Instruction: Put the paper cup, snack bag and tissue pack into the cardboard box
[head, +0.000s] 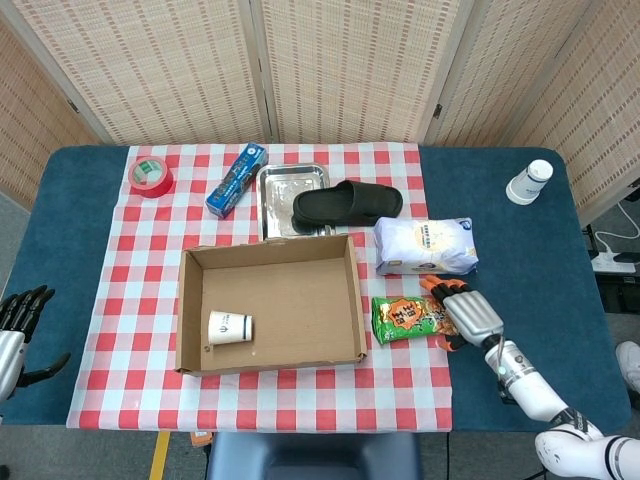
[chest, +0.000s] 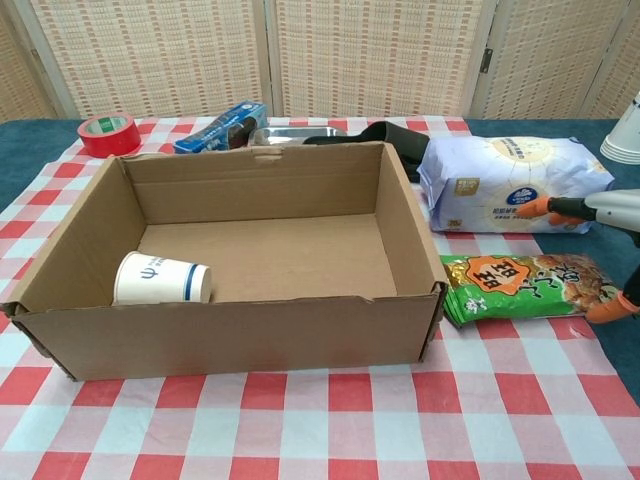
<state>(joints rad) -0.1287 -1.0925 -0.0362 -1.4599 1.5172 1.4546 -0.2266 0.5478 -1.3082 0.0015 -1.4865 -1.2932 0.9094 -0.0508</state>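
The open cardboard box (head: 192, 305) (chest: 405, 225) sits mid-table, and a white paper cup (head: 230, 327) (chest: 162, 280) lies on its side in its front left corner. To the box's right lies the green snack bag (head: 405, 318) (chest: 530, 286), with the white tissue pack (head: 425, 245) (chest: 505, 184) just behind it. My right hand (head: 468, 314) (chest: 600, 212) hovers over the snack bag's right end, fingers spread around it; I cannot tell whether they touch. My left hand (head: 18, 322) hangs open over the table's left end.
Behind the box are a metal tray (head: 280, 190) with a black slipper (head: 347, 204) across it, a blue packet (head: 235, 181) and a red tape roll (head: 151, 175). A stack of white cups (head: 529, 182) stands at the far right on the blue cloth.
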